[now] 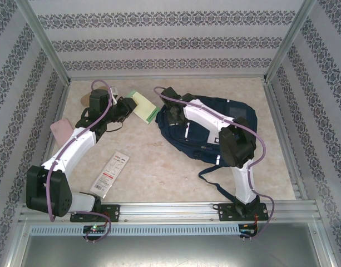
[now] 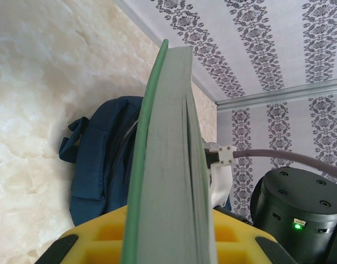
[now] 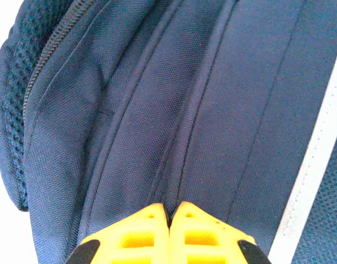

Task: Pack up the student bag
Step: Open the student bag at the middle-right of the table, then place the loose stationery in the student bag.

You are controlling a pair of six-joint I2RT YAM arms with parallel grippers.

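Note:
The navy-blue student bag (image 1: 215,130) lies on the table at centre right; it also shows in the left wrist view (image 2: 97,165) and close up in the right wrist view (image 3: 157,110). My left gripper (image 1: 128,108) is shut on a green-covered book (image 1: 143,105), held just left of the bag's top end; the book's page edge (image 2: 168,165) stands upright between the yellow fingers (image 2: 234,234). My right gripper (image 3: 169,214) is shut, pinching a fold of the bag's fabric near a seam, at the bag's upper left end (image 1: 171,103).
A pink flat item (image 1: 62,130) lies at the left edge under the left arm. A white packaged item (image 1: 110,173) lies at front centre-left. A tan object (image 1: 87,99) sits at the back left. Bag straps (image 1: 215,178) trail toward the right arm's base.

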